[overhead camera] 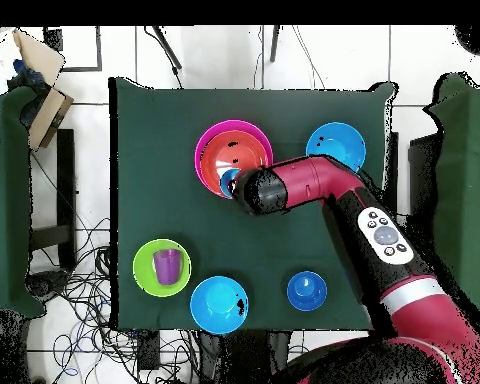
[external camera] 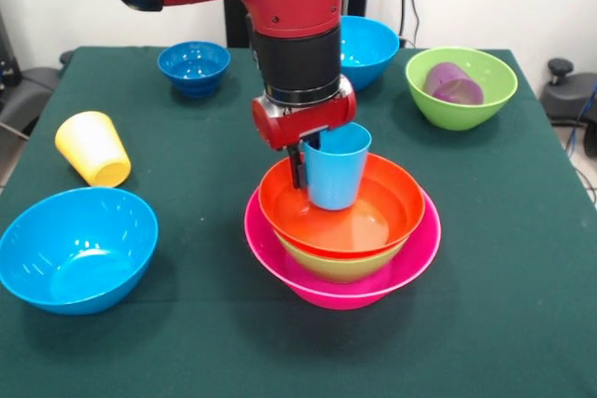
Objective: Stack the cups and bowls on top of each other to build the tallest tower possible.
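Gripper (external camera: 300, 157) closed on rim of light blue cup (external camera: 336, 167), held upright inside orange bowl (external camera: 341, 210). Orange bowl nested in lime-green bowl (external camera: 338, 267), both in pink bowl (external camera: 345, 277), mid-worktop (external camera: 187, 342). Purple cup (external camera: 452, 84) lying in second lime-green bowl (external camera: 461, 100). Yellow cup (external camera: 93, 147) tipped over.

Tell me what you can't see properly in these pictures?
- Overhead view: the yellow cup cannot be found; the red arm crosses that side of the table.
- Overhead view: the light blue cup is mostly under the arm.
- Front view: the end effector has one finger against the cup; any other is hidden.
- Front view: the lime-green bowl in the tower shows only a sliver beneath the orange bowl.
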